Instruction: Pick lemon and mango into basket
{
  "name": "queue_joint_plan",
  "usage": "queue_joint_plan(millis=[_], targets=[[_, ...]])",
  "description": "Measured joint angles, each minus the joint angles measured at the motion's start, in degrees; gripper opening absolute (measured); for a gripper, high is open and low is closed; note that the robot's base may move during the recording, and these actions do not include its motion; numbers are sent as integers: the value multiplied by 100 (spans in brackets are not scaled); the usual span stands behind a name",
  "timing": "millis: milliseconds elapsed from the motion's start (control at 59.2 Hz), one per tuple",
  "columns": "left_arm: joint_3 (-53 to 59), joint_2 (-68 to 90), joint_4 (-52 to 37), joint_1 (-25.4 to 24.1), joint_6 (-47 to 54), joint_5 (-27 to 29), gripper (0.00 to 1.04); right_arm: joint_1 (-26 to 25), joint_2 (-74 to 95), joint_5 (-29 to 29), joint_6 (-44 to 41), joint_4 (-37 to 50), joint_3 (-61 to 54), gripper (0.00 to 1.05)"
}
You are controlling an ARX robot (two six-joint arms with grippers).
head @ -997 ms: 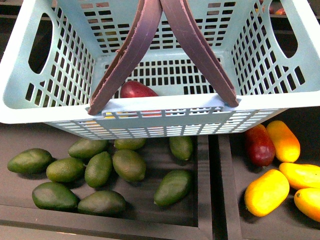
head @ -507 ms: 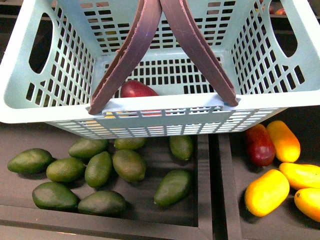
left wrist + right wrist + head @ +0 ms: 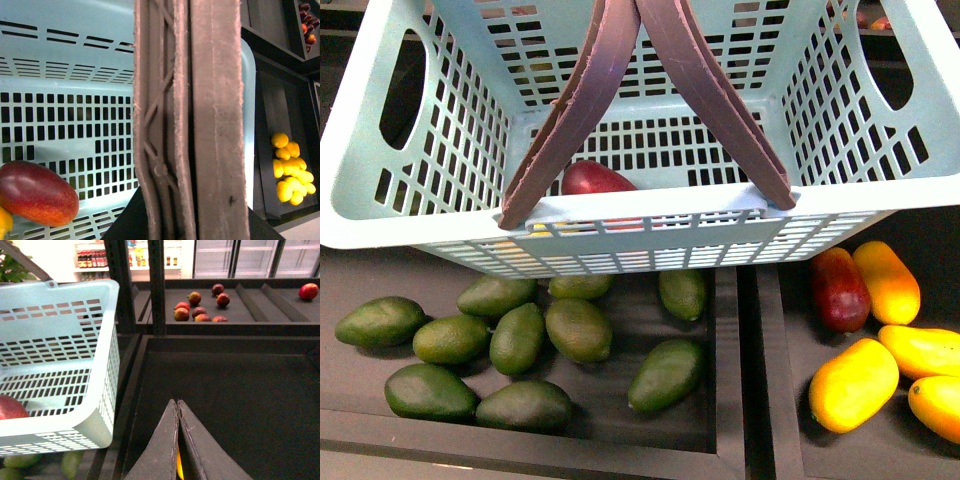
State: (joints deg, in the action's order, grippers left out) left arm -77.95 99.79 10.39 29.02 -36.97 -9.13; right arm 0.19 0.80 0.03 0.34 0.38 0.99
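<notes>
The light turquoise basket (image 3: pixel 440 215) hangs above the fruit shelf with both brown handles (image 3: pixel 710 100) raised together. Those handles (image 3: pixel 200 125) fill the middle of the left wrist view, and my left gripper (image 3: pixel 192 225) is shut on them. A dark red mango (image 3: pixel 595 178) lies on the basket floor, also visible as the mango (image 3: pixel 37 192). Beside it, a yellow edge of the lemon (image 3: pixel 3 224) shows. My right gripper (image 3: pixel 178 407) is shut, to the right of the basket (image 3: pixel 107 390) over a dark tray. A yellow sliver shows through the slit between its fingers.
Several green avocados (image 3: pixel 578 328) lie in the tray under the basket. To the right, another red mango (image 3: pixel 839 288) lies among yellow mangoes (image 3: pixel 853 385). Red apples (image 3: pixel 199 311) sit on a rear shelf. Small yellow fruits (image 3: pixel 290 170) lie in a bin beyond the basket.
The basket has swayed very slightly, with its handles leaning a little to the left. The fruit inside and on the shelf has not moved.
</notes>
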Motion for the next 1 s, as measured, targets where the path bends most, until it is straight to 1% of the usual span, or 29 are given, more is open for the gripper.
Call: queue_joint_plan(millis=[220,237,355,406,710,744,794,845,997], targets=[[0,0,0,2,-7,-7,16,0,-39,7,-4,-31,0,2],[0,0,0,2,-11,-7,16,0,-42,4,-9,-31,0,5],[0,0,0,2,0,-4,16,0,-44,4,-9,-31,0,36],[0,0,0,2,2,-7,16,0,-42,4,-9,-31,0,47],[0,0,0,37,-11,-13,16,2,-46,24,-7,-39,0,96],[0,0,0,63,4,-35,16,0,-48,31,-4,-42,0,97],[0,0,0,87,9,-92,16,0,-52,15,-9,-39,0,96],[0,0,0,87,-7,-136,16,0,-52,15,-9,-42,0,96],[-2,0,-4,72,-66,-118,16,2,-52,17,-9,-42,0,96]])
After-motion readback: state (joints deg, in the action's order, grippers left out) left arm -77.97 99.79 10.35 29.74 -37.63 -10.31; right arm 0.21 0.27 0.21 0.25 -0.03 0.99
